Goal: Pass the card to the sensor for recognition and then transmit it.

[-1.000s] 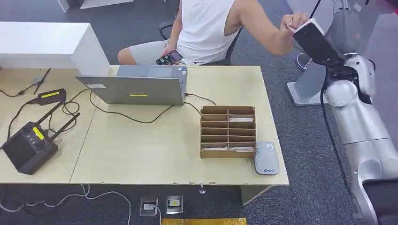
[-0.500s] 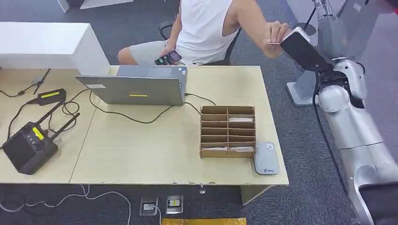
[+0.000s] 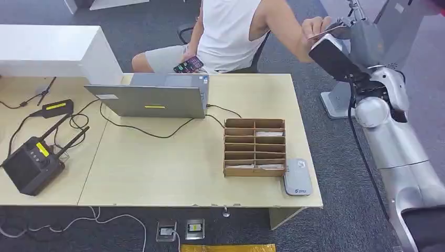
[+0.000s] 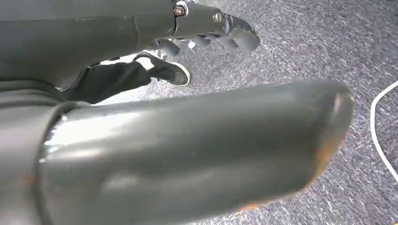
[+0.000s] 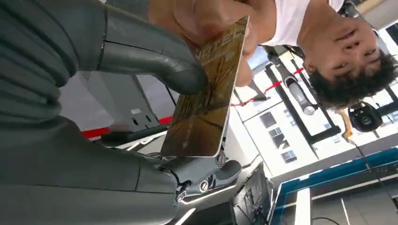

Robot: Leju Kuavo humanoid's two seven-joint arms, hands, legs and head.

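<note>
My right hand [image 3: 336, 55] is raised beyond the table's far right corner, next to a seated person [image 3: 231, 31]. A gold-brown card [image 5: 206, 98] stands between its thumb [image 5: 155, 61] and its fingers [image 5: 206, 176]. The thumb presses on the card's face. The person's fingers [image 5: 211, 18] hold the card's other end. In the head view the card [image 3: 322, 35] is a thin edge at the top of my hand. The grey card sensor [image 3: 297, 177] lies flat at the table's front right. My left hand [image 4: 211, 28] hangs over carpet and holds nothing.
A cardboard slot organiser [image 3: 255, 147] with several cards stands just left of the sensor. A laptop [image 3: 152, 97], cables, a black antenna device [image 3: 32, 163] and a white box [image 3: 52, 50] take up the table's left and back. The person holds a phone [image 3: 189, 64].
My right arm has swung left and nearer the table. The person's hand stayed with the card at my right hand, which has partly closed.
</note>
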